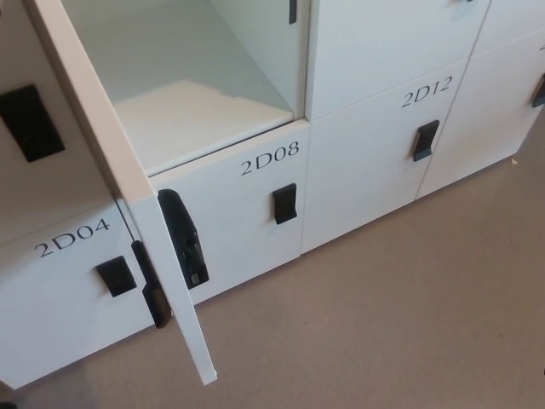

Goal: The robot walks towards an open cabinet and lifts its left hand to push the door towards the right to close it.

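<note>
White cabinet (255, 217) with a white open door (128, 183), black handles (284, 204), black lettering (269, 158), pale inner shelf (200, 115); plain grey-brown carpet floor (400, 315).

White cabinet door (128, 187): open, swung outward, edge-on, running from upper left to lower centre of frame; black latch on inner face. Cabinet (196, 94): empty white compartment, upper left.

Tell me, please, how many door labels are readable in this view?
3: 2D04 at lower left, 2D08 below the open compartment, 2D12 at upper right. Others may lie outside the view.
</note>
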You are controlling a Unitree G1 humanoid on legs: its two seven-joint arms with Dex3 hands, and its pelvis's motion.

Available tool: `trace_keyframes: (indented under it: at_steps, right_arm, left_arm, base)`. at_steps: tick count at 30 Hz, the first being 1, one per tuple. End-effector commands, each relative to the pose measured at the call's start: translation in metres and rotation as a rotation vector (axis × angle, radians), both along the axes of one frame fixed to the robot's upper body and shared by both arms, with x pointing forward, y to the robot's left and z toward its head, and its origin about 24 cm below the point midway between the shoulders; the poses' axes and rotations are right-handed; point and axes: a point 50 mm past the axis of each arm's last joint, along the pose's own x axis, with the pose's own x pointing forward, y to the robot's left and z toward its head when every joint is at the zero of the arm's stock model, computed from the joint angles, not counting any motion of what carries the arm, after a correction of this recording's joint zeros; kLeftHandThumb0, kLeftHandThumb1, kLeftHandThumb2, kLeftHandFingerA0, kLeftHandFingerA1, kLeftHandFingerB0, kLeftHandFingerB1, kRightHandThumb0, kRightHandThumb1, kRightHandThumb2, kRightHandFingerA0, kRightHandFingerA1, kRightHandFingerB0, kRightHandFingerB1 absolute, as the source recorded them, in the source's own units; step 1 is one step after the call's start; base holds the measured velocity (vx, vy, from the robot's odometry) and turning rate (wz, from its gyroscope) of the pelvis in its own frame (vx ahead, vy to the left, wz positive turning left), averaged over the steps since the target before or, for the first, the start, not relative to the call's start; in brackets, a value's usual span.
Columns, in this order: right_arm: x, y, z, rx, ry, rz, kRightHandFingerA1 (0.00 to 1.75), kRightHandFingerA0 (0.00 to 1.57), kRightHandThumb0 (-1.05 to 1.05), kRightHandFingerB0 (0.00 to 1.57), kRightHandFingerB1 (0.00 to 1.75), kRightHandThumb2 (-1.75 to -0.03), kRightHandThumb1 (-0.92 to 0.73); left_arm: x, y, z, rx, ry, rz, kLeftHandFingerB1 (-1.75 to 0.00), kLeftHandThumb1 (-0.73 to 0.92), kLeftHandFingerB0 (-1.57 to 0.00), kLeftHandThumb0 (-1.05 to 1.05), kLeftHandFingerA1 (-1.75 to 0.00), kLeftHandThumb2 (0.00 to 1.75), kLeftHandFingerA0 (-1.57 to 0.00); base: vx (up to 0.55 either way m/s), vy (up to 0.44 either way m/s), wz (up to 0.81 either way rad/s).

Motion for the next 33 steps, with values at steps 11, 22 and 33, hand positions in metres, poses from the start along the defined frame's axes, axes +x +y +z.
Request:
trace_keyframes:
  at_steps: [11, 22, 33]
  right_arm:
    - [0.007, -0.014, 0.007, -0.094, 0.048, 0.043, 0.63, 0.62, -0.12, 0.43, 0.53, -0.6, -0.7]
    - [0.01, -0.016, 0.007, -0.108, 0.055, 0.046, 0.63, 0.63, -0.12, 0.44, 0.52, -0.6, -0.68]
    - [0.012, -0.009, 0.008, -0.117, 0.055, 0.066, 0.66, 0.65, -0.12, 0.45, 0.54, -0.59, -0.69]
  left_arm:
    - [0.078, -0.064, -0.024, -0.212, 0.164, -0.006, -0.2, 0.84, -0.11, 0.05, -0.34, 0.7, -0.1]
    - [0.07, -0.053, -0.035, -0.19, 0.216, 0.117, -0.27, 0.83, -0.12, 0.03, -0.34, 0.66, -0.2]
    - [0.158, -0.196, 0.087, 0.017, -0.322, -0.237, -0.31, 0.73, -0.27, -0.21, -0.33, 0.65, -0.3]
  base:
    - [0.0, 0.0, 0.0]
    - [0.0, 0.0, 0.0]
    - [0.0, 0.0, 0.01]
